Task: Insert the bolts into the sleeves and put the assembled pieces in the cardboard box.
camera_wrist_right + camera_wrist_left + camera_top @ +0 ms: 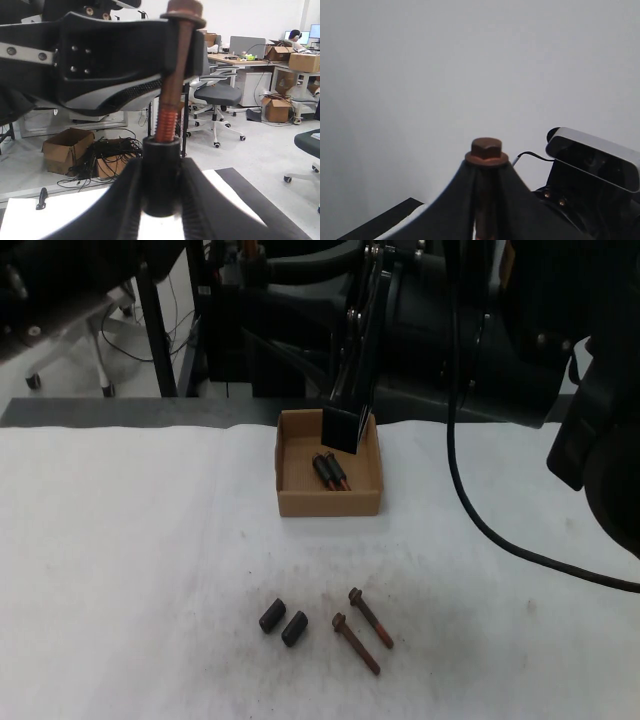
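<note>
A bolt [174, 75] is gripped just below its hexagonal head by the left hand [486, 175], which is closed on the shank. The head is left standing clear above the grip, so the threaded end stays free to be fed downward. A black sleeve [160, 170] is clamped upright in the right hand [160, 192], closed around its lower part, so its open mouth is presented to the bolt. The thread is seen entering that mouth, with most of the shank outside. The insertion is judged to be begun, not finished. Both parts are held raised off the bench [120, 540], where the two axes can be lined up without anything in the way.

The cardboard box [330, 504] stands at the far side of the bench, and assembled pieces [332, 472] lie inside near its middle. Bare floor is left in its left part, which should take another piece if it is lowered clear of the walls. Two loose sleeves [283, 621] and two loose bolts [363, 630] lie near the front edge, well apart from the box, with open bench between them and it.
</note>
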